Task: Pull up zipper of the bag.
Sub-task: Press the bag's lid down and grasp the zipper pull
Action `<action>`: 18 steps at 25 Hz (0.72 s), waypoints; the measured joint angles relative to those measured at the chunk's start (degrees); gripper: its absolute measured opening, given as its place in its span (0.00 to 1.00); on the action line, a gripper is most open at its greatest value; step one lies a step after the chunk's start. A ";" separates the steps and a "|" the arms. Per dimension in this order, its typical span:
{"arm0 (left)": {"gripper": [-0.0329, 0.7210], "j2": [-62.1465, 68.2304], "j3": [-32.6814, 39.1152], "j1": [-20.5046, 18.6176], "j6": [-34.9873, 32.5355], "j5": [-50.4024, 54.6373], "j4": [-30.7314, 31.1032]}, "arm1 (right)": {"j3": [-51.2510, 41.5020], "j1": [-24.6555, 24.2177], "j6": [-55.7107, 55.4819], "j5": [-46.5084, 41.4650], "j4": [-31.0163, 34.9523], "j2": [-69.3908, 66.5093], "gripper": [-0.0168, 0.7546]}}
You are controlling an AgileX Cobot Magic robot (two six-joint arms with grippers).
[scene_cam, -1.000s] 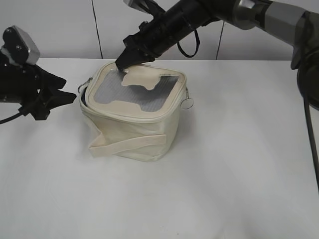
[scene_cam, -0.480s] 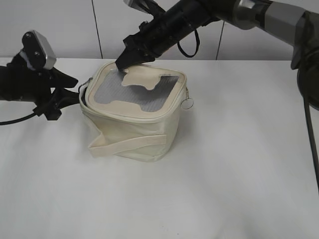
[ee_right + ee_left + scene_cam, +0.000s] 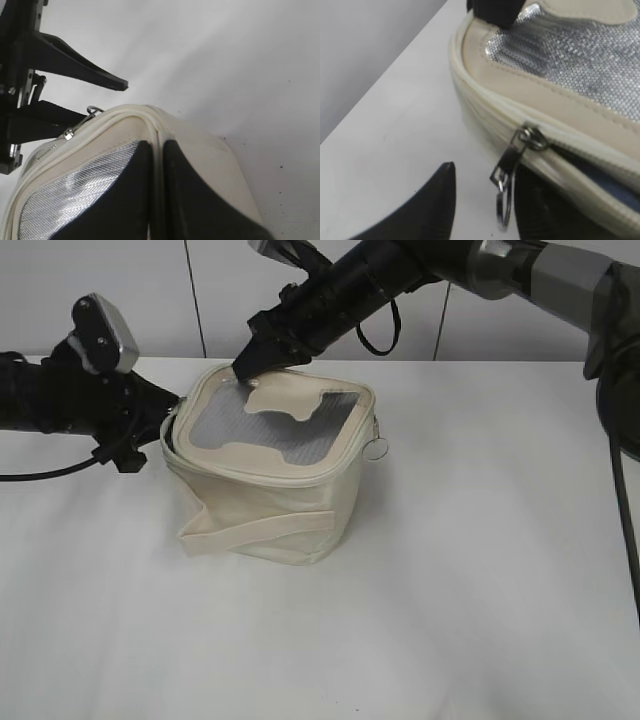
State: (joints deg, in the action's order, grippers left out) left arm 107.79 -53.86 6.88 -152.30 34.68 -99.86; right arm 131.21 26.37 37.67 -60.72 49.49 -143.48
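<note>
So the small boxy cream-white fabric bag (image 3: 268, 475) with the grey mesh top sits mid-counter on the plain white counter (image 3: 470, 590), flat cream strap (image 3: 255, 530) running across its front side. Not much else around, just a white panelled wall (image 3: 130, 295) behind. The right black gripper (image 3: 262, 358) reaches across from the upper right and presses on the bag's far top rim; in its wrist view the jaws are pinched nearly together on the rim seam. The thin cream zipper track (image 3: 560, 137) runs round the rim, and a small silver slider with a ring pull (image 3: 507, 175) hangs at the left corner, right between the left black gripper's (image 3: 485, 210) spread-apart jaws, which aren't clamping anything. A second ring pull (image 3: 376, 448) dangles on the right side. Compared to a second ago, the left arm has slid in from well off the bag to right up against its corner.
</note>
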 joint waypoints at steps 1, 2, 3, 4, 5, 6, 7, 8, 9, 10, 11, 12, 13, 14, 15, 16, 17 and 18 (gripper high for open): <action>0.41 0.44 -0.46 0.28 0.00 -0.15 -0.05 | 0.00 0.00 0.00 0.00 -0.06 0.00 0.08; 0.34 0.86 -0.68 0.43 0.00 -0.35 -0.01 | 0.00 0.00 0.00 0.00 -0.06 0.00 0.08; 0.27 1.06 -0.89 0.64 0.00 -0.48 0.11 | 0.00 0.00 0.00 0.00 -0.06 0.00 0.08; 0.18 1.09 -0.89 0.77 0.00 -0.61 0.26 | 0.00 0.00 0.00 0.00 -0.06 0.00 0.08; 0.12 1.09 -0.94 0.85 0.00 -1.06 0.37 | 0.00 0.00 0.00 0.00 -0.06 0.00 0.08; 0.09 1.09 -1.00 1.03 0.25 -1.89 0.37 | 0.00 0.00 0.00 0.00 -0.06 0.00 0.08; 0.07 1.02 -1.00 1.20 0.59 -3.02 0.37 | 0.00 0.03 0.00 0.00 -0.06 0.00 0.08; 0.06 0.90 -1.00 1.29 1.36 -4.59 0.37 | 0.00 0.03 0.00 0.00 -0.06 0.00 0.08; 0.06 0.49 -1.00 1.34 2.36 -5.90 0.37 | 0.00 0.03 0.00 0.00 -0.06 0.00 0.08; 0.06 -0.15 -1.00 1.41 3.23 -6.73 0.43 | 0.00 0.03 0.00 0.00 -0.06 0.00 0.08; 0.06 -0.94 -1.00 1.41 3.79 -7.19 0.50 | 0.00 0.03 0.00 0.00 -0.06 0.00 0.08; 0.06 -2.15 -1.00 1.41 4.20 -7.54 0.55 | 0.00 0.03 0.00 0.00 -0.06 0.00 0.08; 0.06 -3.59 -1.00 1.41 4.44 -7.73 0.56 | 0.00 0.03 0.00 0.00 -0.06 0.00 0.08; 0.06 -4.76 -1.00 1.54 4.49 -7.85 0.69 | 0.00 0.03 0.00 0.12 0.00 0.00 0.08; 0.06 -6.02 -1.00 1.69 4.65 -7.92 1.12 | 0.01 0.03 -0.06 0.25 0.12 0.00 0.08; 0.06 -7.01 -0.95 1.78 5.05 -8.30 1.30 | 0.01 0.03 -0.13 0.25 0.12 0.00 0.08; 0.06 -7.86 -0.95 1.78 5.81 -8.75 1.55 | 0.01 0.03 -0.37 0.33 0.12 0.00 0.08; 0.06 -8.43 -0.67 1.82 6.76 -9.03 1.93 | 0.01 0.03 -0.62 0.39 0.12 0.00 0.08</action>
State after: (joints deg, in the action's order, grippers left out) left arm 99.37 -54.54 8.70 -145.54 25.65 -97.93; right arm 131.23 26.41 37.05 -60.33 49.61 -143.48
